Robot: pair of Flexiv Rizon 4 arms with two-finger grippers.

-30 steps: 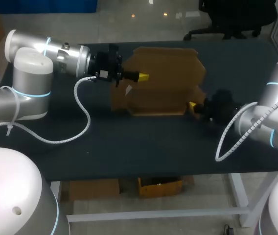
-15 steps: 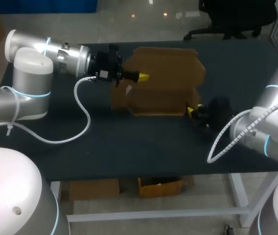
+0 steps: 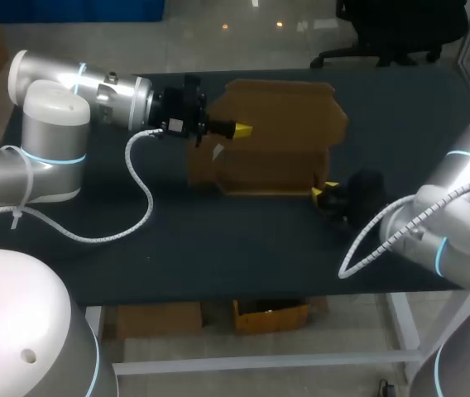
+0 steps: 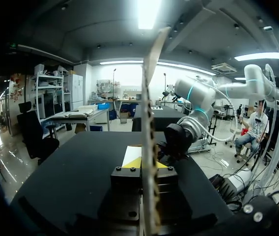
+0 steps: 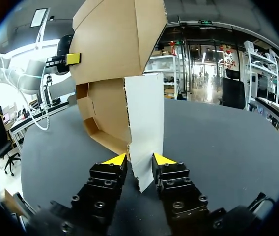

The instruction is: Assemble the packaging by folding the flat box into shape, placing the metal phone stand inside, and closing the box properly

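A brown cardboard box (image 3: 276, 136), partly folded, stands at the back middle of the dark table (image 3: 218, 248). My left gripper (image 3: 243, 130) comes in from the left and is shut on the box's upright left panel, seen edge-on (image 4: 149, 123) between its yellow tips (image 4: 142, 164). My right gripper (image 3: 324, 193) sits low at the box's front right corner. In the right wrist view a white-lined flap (image 5: 144, 113) hangs down into the gap of that gripper (image 5: 139, 160), whose fingers stand apart around it. The brown panels (image 5: 110, 49) rise ahead of it.
The left arm's white cable (image 3: 140, 194) loops over the table left of the box. Bare tabletop lies in front of the box up to the near edge (image 3: 243, 294). My right gripper's black body (image 4: 179, 140) shows beyond the panel in the left wrist view.
My right arm has swung in and its gripper has slid slightly forward and left along the box's front right corner, its fingers spreading. The left arm and the box have stayed still.
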